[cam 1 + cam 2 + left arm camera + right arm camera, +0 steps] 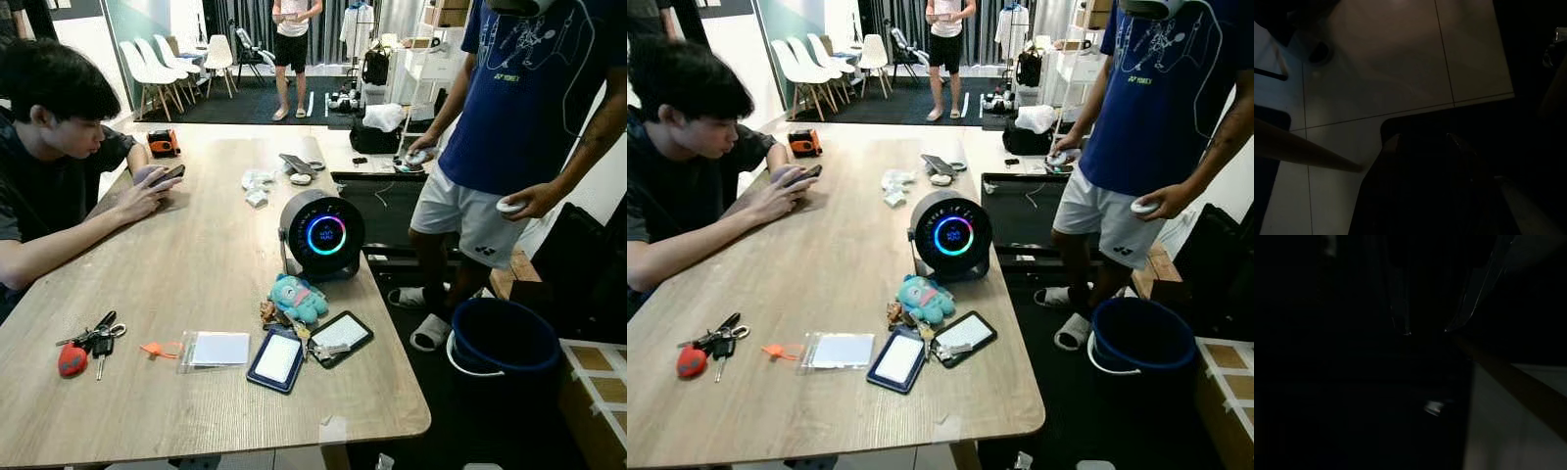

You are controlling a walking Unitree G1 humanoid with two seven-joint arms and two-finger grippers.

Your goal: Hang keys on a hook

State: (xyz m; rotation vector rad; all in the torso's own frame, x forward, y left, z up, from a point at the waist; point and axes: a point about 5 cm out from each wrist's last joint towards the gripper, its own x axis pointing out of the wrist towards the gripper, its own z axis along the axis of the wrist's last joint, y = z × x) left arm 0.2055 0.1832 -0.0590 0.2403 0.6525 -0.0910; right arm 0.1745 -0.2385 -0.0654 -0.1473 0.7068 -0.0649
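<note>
Far left on the wooden table (196, 264), near the front edge: a bunch of keys (93, 343) with a red fob, lying flat and untouched. Just to their right, a small orange tag (157, 349), then a clear plastic sleeve (216, 350). Further right, a dark blue card holder (277, 359), a teal plush keychain (297, 298) and a black card holder (340, 338) crowded together in front of a round black speaker (321, 235) with a glowing ring. Seated at the left side, a person holding a phone (167, 175); standing on the right, a person in a blue shirt, beside a blue bucket (505, 343) on the floor.

No hook made out anywhere yet. Left gripper (1425, 161) hanging low over pale floor tiles; right gripper (1425, 328) in deep shade; finger spacing impossible to tell for either.

Probably the approach stage: best to step toward the left corner, reach with the left arm, open wide, and close on the key ring rather than the flat blades, keeping clear of the orange tag. Worth locating the hook before lifting.
</note>
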